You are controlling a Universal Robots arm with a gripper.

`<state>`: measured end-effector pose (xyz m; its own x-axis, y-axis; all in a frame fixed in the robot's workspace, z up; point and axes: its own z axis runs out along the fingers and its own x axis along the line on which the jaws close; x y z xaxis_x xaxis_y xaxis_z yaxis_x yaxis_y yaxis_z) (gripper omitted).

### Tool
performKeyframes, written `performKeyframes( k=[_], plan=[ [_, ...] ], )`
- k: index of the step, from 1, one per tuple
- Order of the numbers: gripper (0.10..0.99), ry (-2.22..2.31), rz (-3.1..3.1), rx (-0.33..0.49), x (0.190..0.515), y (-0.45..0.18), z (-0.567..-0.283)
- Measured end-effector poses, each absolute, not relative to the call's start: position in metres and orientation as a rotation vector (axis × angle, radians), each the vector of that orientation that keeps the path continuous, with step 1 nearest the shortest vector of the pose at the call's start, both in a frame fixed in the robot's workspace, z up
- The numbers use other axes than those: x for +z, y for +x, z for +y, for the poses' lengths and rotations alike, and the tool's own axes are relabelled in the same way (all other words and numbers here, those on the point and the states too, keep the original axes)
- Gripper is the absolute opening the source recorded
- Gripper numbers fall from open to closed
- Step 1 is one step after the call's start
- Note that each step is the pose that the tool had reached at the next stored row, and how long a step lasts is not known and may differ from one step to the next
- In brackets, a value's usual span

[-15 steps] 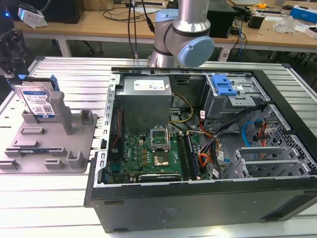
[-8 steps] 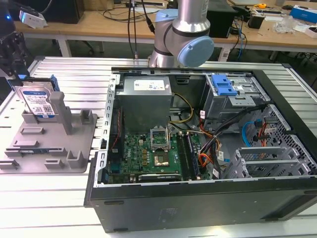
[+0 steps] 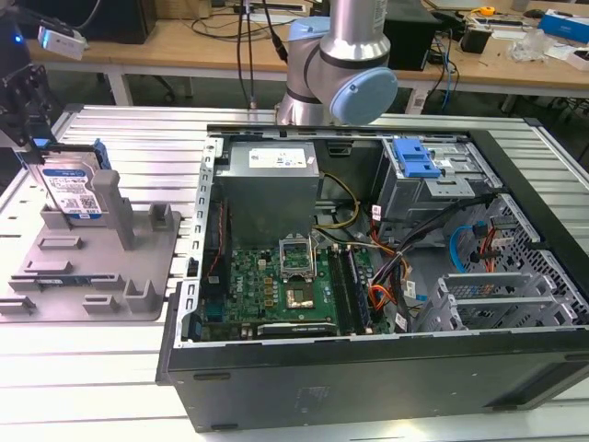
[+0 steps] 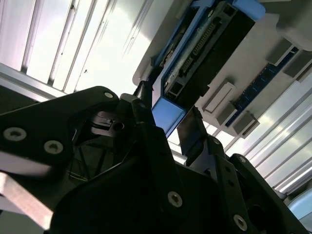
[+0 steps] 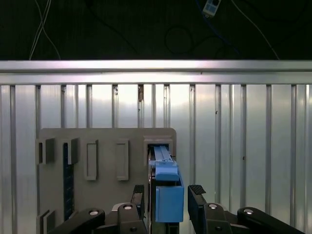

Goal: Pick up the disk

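1. Disk (image 3: 74, 191) stands on edge in a slot of grey holder tray (image 3: 101, 276), at exterior view's left, on ribbed metal tabletop (image 3: 138, 138). It's well apart from the open computer case (image 3: 368, 387).
2. Gripper (image 5: 167, 191) sits right over it. Fingers (image 5: 197, 200) are apart, straddling the top blue rail (image 5: 169, 202); thin gaps show on both sides, so not clamped.
3. Handling, my guess: stiff metal block w/ some heft, won't flex. Smooth faces could slip; delicate inside, so no knocks.
4. Best hold prob. across the two flat faces near top edge. Slot looks snug, so tilting could jam it.
5. Materials: silver casing, glossy white-blue label, matte grey plastic tray w/ blocky posts, black angular fingers.
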<state>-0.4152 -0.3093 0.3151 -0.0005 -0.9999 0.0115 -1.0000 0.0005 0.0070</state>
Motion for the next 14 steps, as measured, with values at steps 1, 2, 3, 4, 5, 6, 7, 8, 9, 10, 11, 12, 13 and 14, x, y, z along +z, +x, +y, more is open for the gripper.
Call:
performKeyframes(
  k=[1,2,3,4,5,6,7,8,9,10,11,12,13,14],
  plan=[
    [0.482,2.212,-2.213,0.005,0.3143,-0.4153,-0.3093],
    [0.482,2.212,-2.213,0.005,0.3135,-0.4154,-0.3093],
    [0.482,2.212,-2.213,0.005,0.3129,-0.4155,-0.3093],
    [0.482,2.212,-2.213,0.005,0.3123,-0.4156,-0.3093],
    [0.482,2.212,-2.213,0.005,0.3113,-0.4156,-0.3093],
    [0.482,2.212,-2.213,0.005,0.3106,-0.4157,-0.3093],
    [0.482,2.212,-2.213,0.005,0.3101,-0.4157,-0.3093],
    [0.482,2.212,-2.213,0.005,0.3091,-0.4157,-0.3093],
    [0.482,2.212,-2.213,0.005,0.3080,-0.4157,-0.3093],
    [0.482,2.212,-2.213,0.005,0.3070,-0.4157,-0.3093],
    [0.482,2.212,-2.213,0.005,0.3064,-0.4157,-0.3093],
    [0.482,2.212,-2.213,0.005,0.3057,-0.4157,-0.3093],
    [0.482,2.212,-2.213,0.005,0.3052,-0.4157,-0.3093],
    [0.482,2.212,-2.213,0.005,0.3046,-0.4157,-0.3093]
  ],
)
